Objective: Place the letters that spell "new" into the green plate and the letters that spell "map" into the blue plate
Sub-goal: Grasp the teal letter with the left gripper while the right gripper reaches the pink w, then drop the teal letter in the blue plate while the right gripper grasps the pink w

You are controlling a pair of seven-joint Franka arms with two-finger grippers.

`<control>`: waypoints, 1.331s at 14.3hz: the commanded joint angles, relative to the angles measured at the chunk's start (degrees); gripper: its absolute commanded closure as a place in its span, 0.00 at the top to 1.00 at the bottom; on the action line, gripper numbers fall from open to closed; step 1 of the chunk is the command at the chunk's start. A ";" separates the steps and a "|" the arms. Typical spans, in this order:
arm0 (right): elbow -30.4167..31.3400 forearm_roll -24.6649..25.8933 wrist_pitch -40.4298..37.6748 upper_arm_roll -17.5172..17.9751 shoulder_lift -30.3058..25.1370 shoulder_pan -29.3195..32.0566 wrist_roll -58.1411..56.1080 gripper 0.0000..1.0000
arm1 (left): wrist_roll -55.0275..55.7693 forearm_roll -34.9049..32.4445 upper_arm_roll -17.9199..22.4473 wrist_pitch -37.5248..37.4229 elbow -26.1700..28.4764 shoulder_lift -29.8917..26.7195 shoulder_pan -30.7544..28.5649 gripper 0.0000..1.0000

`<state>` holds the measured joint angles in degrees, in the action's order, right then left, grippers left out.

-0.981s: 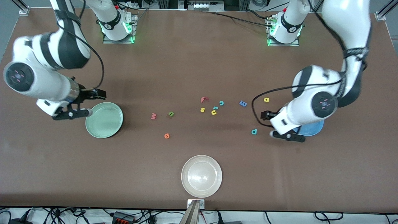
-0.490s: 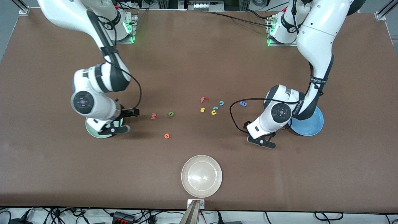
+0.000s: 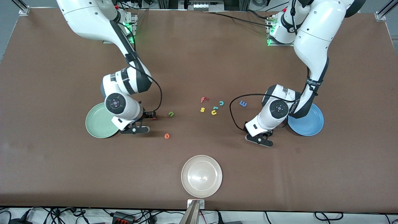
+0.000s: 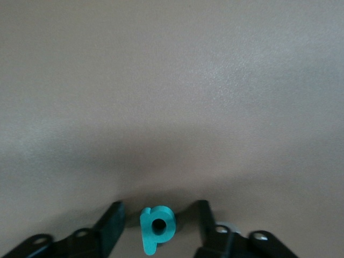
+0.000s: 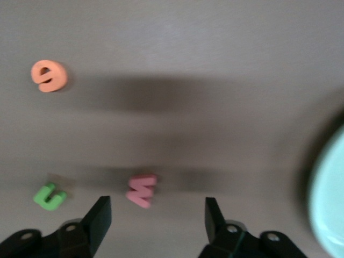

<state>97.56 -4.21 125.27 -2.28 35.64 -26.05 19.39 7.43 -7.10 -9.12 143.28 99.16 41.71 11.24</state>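
1. Round pale mint-green plate [image 3: 99, 120] lies at the right arm's end of the table, round bright blue plate [image 3: 308, 121] at the left arm's end. Both look rigid, raised rims, nothing in them.
2. Right gripper [image 5: 157, 216] sits low over the table beside the green plate. Fingers spread wide, not gripping; small red-pink foam "w" [image 5: 142, 189] lies flat between them, touching neither.
3. Left gripper [image 4: 157, 226] sits low near the blue plate. Fingers parted, straddling the small teal foam "p" [image 4: 156, 227]; a gap shows on each side, so no clamp yet.
4. Handling, judged: foam letters look feather-light, soft and squashy, not fragile, likely to skid or tip if nudged from one side. Best hold is across the flat outer edges, fingers meeting evenly.
5. Orientation: the "p" lies flat, its stem and long axis running along the gap between the fingers. The "w" lies flat, slightly skewed to the fingers.
6. Olive-green foam "n" [image 3: 171, 114] and orange foam "e" [image 3: 167, 135] lie loose near the right gripper, the "e" nearer the camera. Blue foam "m" [image 3: 243, 103] lies near the left arm.
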 commanded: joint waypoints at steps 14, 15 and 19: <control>-0.27 -0.97 3.14 -0.44 4.18 -1.81 4.69 0.63 | -8.04 -1.60 1.30 -33.22 -1.87 -10.69 -8.33 0.16; -0.18 -0.97 3.14 -0.36 4.26 -1.81 4.69 0.63 | -8.13 -1.69 1.47 -33.50 -0.56 -10.69 -9.04 0.16; 0.00 -1.06 2.61 -0.36 4.27 -2.25 4.61 0.63 | -8.40 -9.94 1.21 -31.58 2.78 -10.69 -12.55 0.16</control>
<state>97.52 -4.26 127.92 -2.67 39.79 -27.88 23.68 -0.48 -13.76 -7.37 110.43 99.99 31.58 0.27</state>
